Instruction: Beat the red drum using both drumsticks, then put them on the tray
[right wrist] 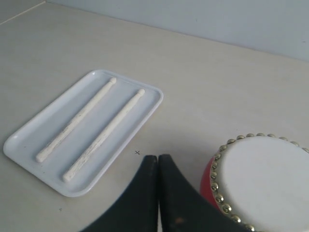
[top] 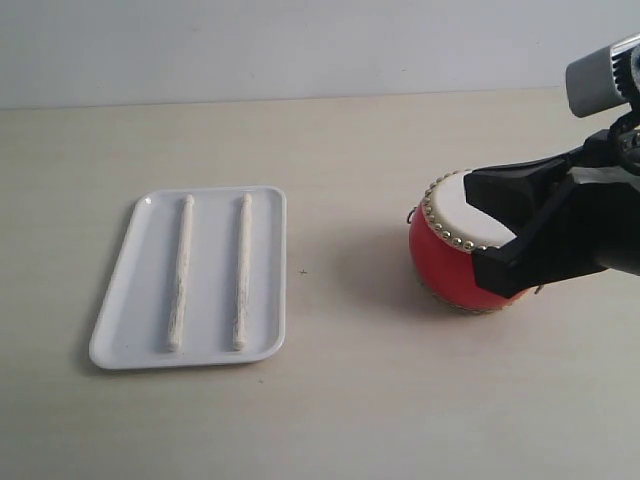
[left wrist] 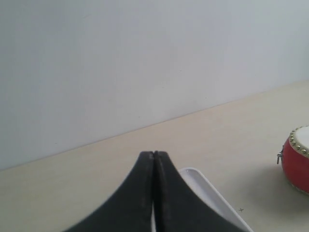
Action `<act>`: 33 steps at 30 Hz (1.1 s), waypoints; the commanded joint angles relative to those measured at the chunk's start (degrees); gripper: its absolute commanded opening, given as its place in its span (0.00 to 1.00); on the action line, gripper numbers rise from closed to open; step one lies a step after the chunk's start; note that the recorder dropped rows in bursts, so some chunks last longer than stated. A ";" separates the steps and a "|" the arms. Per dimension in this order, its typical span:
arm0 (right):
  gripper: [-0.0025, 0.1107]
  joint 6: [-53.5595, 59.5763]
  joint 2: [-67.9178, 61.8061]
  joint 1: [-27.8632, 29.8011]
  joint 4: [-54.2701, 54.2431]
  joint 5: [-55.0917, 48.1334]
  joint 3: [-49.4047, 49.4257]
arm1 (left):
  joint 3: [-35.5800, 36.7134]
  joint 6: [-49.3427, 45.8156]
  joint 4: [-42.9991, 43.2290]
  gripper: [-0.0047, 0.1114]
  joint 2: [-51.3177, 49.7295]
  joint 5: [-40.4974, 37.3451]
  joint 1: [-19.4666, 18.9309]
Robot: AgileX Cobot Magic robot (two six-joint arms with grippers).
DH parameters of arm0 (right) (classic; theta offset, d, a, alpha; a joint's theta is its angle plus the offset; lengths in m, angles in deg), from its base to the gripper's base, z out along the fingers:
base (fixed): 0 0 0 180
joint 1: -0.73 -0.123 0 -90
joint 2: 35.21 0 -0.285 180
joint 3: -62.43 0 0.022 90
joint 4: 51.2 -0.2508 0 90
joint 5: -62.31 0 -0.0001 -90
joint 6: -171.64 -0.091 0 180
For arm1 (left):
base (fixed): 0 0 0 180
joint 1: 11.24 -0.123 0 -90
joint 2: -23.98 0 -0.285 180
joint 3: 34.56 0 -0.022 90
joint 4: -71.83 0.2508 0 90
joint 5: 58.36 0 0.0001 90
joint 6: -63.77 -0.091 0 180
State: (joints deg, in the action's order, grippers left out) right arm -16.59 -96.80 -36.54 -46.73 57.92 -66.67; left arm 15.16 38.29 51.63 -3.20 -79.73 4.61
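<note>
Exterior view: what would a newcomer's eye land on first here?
First, the glossy red drum on the right of the table, with its cream top partly hidden by the right arm's black fingers. Next, the two pale drumsticks, which lie side by side without touching in the white tray on the left.

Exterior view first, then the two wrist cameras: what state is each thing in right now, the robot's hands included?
Red drum: upright on the table, skin side up.
Tray: flat on the table, holding both sticks.
Drumstick nearer the drum: lying flat in the tray.
Far drumstick: lying flat in the tray, parallel to the other, not touching it.
Left hand: shut, empty.
Right hand: shut, empty, by the drum.
</note>
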 commanded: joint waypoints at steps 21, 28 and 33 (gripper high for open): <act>0.02 0.00 0.36 -0.06 0.43 0.99 0.16 | 27.50 -6.82 3.33 0.04 19.39 20.30 -11.96; 0.02 0.00 0.36 -0.06 0.43 1.10 0.16 | 27.50 -4.15 1.33 0.04 19.39 20.21 -13.56; 0.02 0.00 0.36 -0.06 0.43 1.10 0.16 | 27.50 0.65 0.89 0.04 19.39 19.99 -13.56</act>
State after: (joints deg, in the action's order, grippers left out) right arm -16.69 -96.80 -36.54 -46.73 58.42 -66.67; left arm 42.49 35.98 53.51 15.80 -59.62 -8.87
